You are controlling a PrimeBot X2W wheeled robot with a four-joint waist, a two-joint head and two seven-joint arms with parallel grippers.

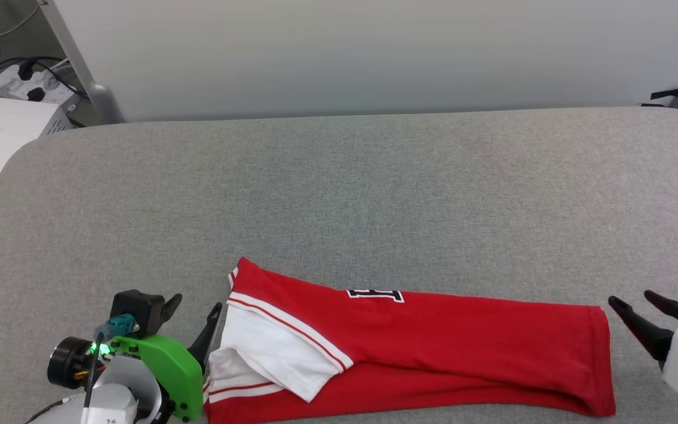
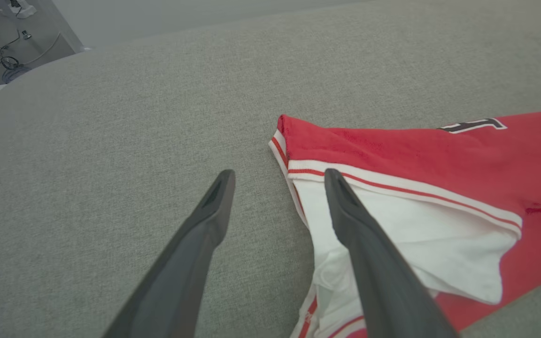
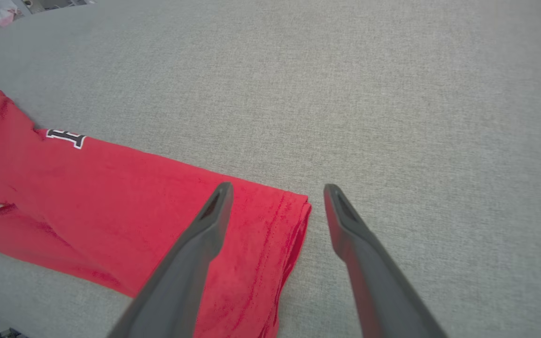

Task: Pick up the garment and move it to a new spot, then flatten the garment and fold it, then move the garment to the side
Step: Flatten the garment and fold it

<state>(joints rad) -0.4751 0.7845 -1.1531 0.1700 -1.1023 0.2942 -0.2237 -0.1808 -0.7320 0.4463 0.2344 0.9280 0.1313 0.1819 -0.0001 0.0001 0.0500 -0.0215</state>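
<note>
- grey fabric-covered surface (image 1: 339, 194): wide, with rounded corners. it carries the one garment and nothing else.
- white panel (image 1: 339, 53): upright along the far edge of the surface, well apart from the work.
- red t-shirt (image 1: 433, 341): lies flat at the near edge of the surface, already folded lengthwise into a long band. its long axis runs left to right, slightly tilted. the collar and sleeve end is at the robot's left and the hem end (image 3: 289, 220) at its right.
- left jaws: open and holding nothing, with two dark fingers (image 2: 214, 202). they sit just beside the collar end and point away from the robot. in the left wrist view one finger lies over bare surface and the other over the white sleeve (image 1: 274, 347), so the shoulder edge falls between them.
- right jaws: open and holding nothing, fingers (image 3: 214, 211). they sit just beside the hem end, and the hem edge falls between one finger over red cloth and one over bare surface.
- judgement: each end of the band is nearest its own arm. a crosswise fold or a two-handed carry aside looks open to both, with nothing standing in the way.
- green wrist bracket (image 1: 162, 365): on the left arm, near the sleeve.
- black-and-white lettering (image 1: 374, 294): on the band's far edge, partly folded under.
- power strip (image 1: 27, 85): on the floor beyond the left corner, with cables.
</note>
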